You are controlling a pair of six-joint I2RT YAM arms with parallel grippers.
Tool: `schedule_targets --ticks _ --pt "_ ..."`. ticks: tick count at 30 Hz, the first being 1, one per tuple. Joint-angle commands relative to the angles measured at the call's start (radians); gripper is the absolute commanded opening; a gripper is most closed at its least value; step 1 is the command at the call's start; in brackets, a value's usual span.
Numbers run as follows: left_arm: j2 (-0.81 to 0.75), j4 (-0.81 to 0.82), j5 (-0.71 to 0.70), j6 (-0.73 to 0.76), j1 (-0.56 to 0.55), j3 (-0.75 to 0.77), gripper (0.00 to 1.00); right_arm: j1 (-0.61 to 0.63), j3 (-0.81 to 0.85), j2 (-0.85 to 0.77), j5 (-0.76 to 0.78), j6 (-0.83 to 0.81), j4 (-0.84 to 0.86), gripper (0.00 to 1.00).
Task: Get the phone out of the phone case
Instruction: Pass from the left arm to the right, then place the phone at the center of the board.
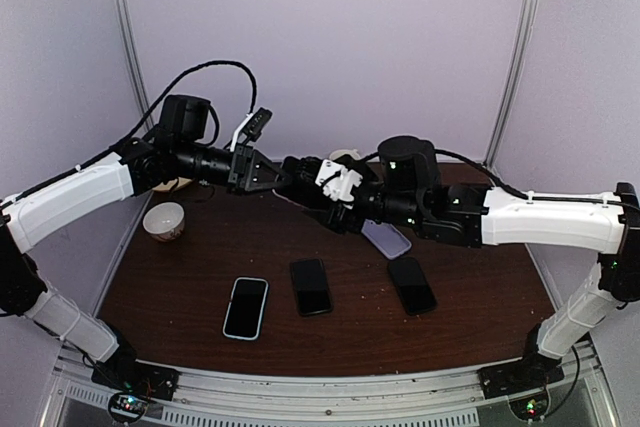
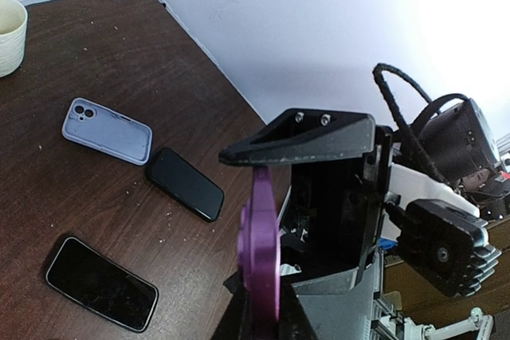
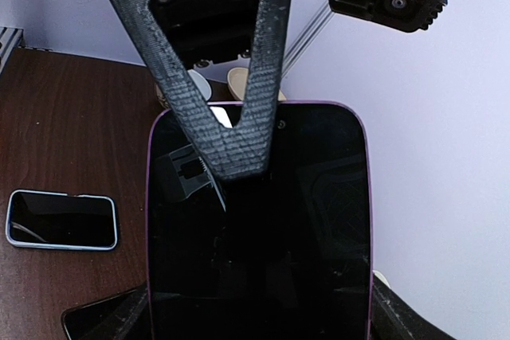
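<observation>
On the dark wooden table (image 1: 180,292) a blue-cased phone (image 1: 246,307) lies near the front, and behind it, in mid-air, the right gripper (image 3: 259,316) clamps the phone (image 3: 263,228) in its purple case (image 2: 260,252) by the long edges while the left gripper (image 2: 239,220) pinches screen and back.

Straight ahead of the left tool (image 1: 290,180) nothing can pass. The right tool (image 1: 318,192) meets it nose to nose, its jaws filled by the purple-cased phone (image 3: 259,228). Under the right tool lies a lavender case (image 1: 386,238). Lower and back toward the bases, a blue-cased phone (image 1: 246,307), a middle black phone (image 1: 311,286) and an outer black phone (image 1: 412,285) lie apart, with bare desk (image 1: 160,287) between them. A cup (image 1: 164,221) stands below the left tool's wrist. Above both tools the air is open.
</observation>
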Motion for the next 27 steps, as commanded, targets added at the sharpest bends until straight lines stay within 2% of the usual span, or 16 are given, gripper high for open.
schedule_targets --ticks 1,5,11,14,18,21,23,27 --pt "-0.014 0.065 0.025 0.038 0.008 0.017 0.20 0.002 -0.010 -0.036 0.023 0.027 0.037 0.42" --pt "-0.019 0.053 -0.005 0.041 0.015 0.014 0.47 0.003 -0.024 -0.052 0.029 0.041 0.044 0.39" --pt "-0.036 0.040 -0.045 0.064 0.025 0.007 0.73 -0.012 -0.058 -0.076 0.110 0.087 0.028 0.37" --pt "-0.059 0.010 -0.119 0.131 0.026 0.001 0.81 -0.057 -0.062 -0.086 0.127 0.167 -0.022 0.37" --pt "-0.099 -0.134 -0.374 0.283 0.026 0.028 0.87 -0.152 -0.060 -0.093 0.154 0.288 -0.125 0.37" --pt "-0.125 -0.175 -0.512 0.363 0.026 0.022 0.92 -0.245 -0.061 -0.095 0.143 0.401 -0.196 0.37" --pt "-0.135 -0.185 -0.551 0.410 0.026 0.016 0.97 -0.317 -0.053 -0.083 0.097 0.477 -0.261 0.36" --pt "-0.148 -0.185 -0.594 0.458 0.026 -0.001 0.98 -0.439 -0.024 -0.032 0.036 0.541 -0.371 0.37"
